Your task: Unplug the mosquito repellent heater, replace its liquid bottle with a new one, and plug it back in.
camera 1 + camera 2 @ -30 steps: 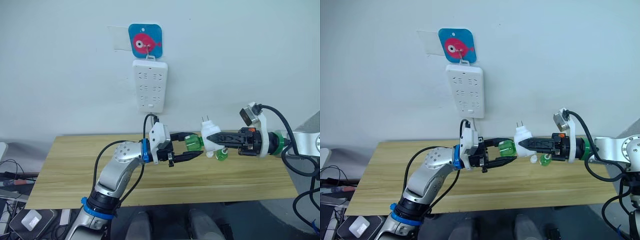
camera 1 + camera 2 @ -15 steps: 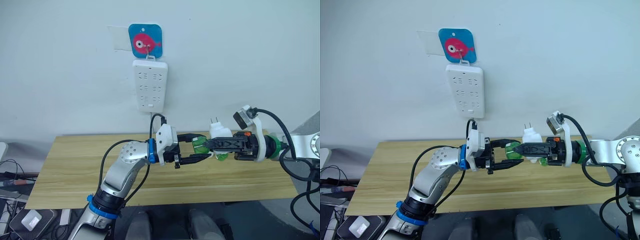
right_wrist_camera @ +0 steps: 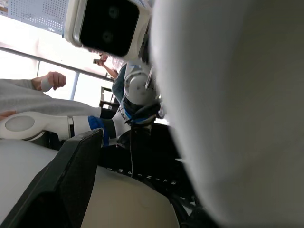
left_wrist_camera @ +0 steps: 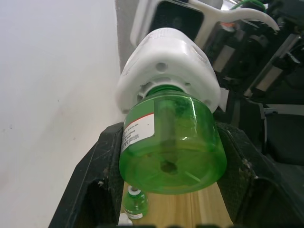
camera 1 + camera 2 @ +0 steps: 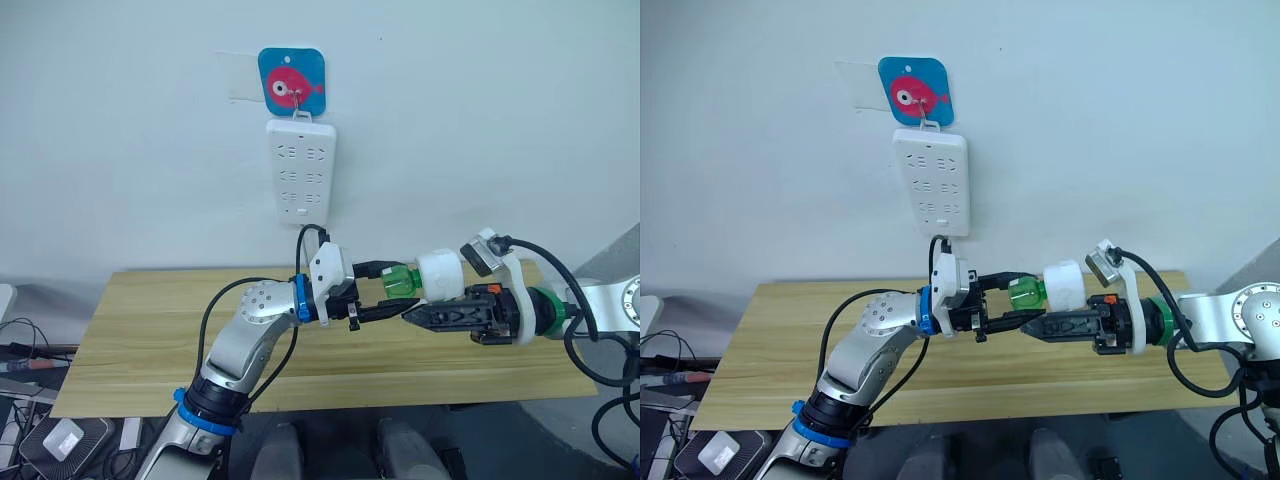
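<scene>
A green liquid bottle (image 5: 402, 281) hangs in the air above the table, and my left gripper (image 5: 397, 289) is shut on it. In the left wrist view the bottle (image 4: 171, 142) sits between both black fingers with its neck inside the white mosquito repellent heater (image 4: 166, 66). The heater (image 5: 440, 272) lies sideways; its prongs are hidden. My right gripper (image 5: 412, 315) points left just beneath the heater, which is close in front of the right wrist camera. A second small green bottle (image 4: 135, 204) stands on the table below.
A white power strip (image 5: 301, 170) hangs on the wall under a blue fish sign (image 5: 291, 82), up and left of both grippers. The wooden table (image 5: 150, 330) runs under both arms. Cables and boxes lie on the floor at the left.
The right gripper has moved sideways, so the heater now sits above it. The heater has turned and its prongs no longer show. The left gripper keeps hold of the bottle.
</scene>
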